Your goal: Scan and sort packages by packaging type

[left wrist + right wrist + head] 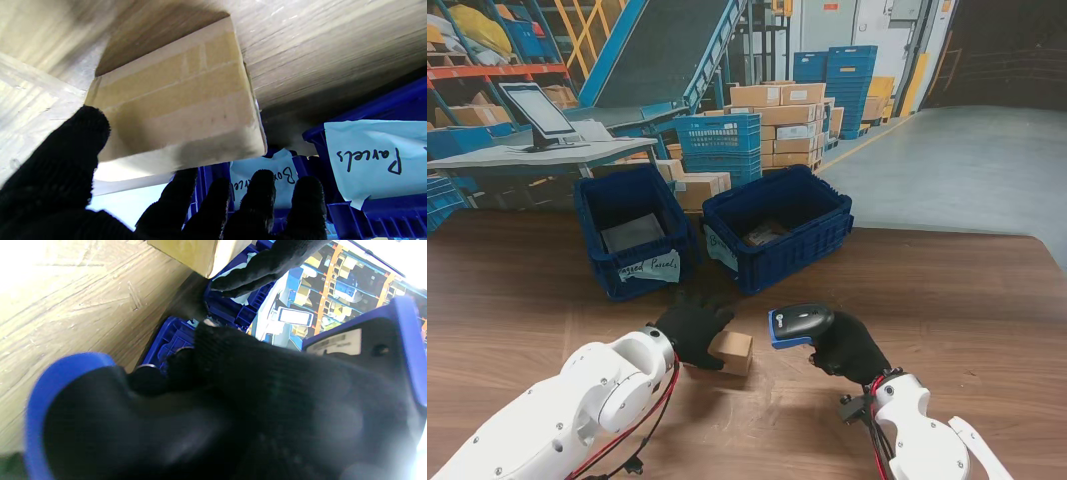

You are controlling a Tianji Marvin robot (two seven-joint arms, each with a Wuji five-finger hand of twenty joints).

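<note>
A small box (731, 351) is about to be gripped by the left robot hand (691, 329), fingers (260, 186) still open on its far side and thumb on the near side, in the middle of the table (947, 290) toward its near edge; it still rests on the wood. The right robot hand (845, 345) is closed round the grip of a scanner (797, 325), whose blue-rimmed head is aimed left at the box. Box and scanner are near but apart, with a bare gap of table between them. The box's long axis runs roughly left-right, its taped face seen in the left wrist view; no barcode is made out on any face. The step in hand is judged to be the scan, with the box not yet gripped. Two blue bins sit at the table's far edge: the left bin (632, 232) carries a tag reading "Parcels", the right bin (779, 225) a tag beginning "Bo", taken to be boxes. The right bin would likely be the box's target; it lies straight ahead of the left robot hand. Open table lies between the hands and the bins, so the path is unobstructed; the bin's near wall must be cleared on the drop.
</note>
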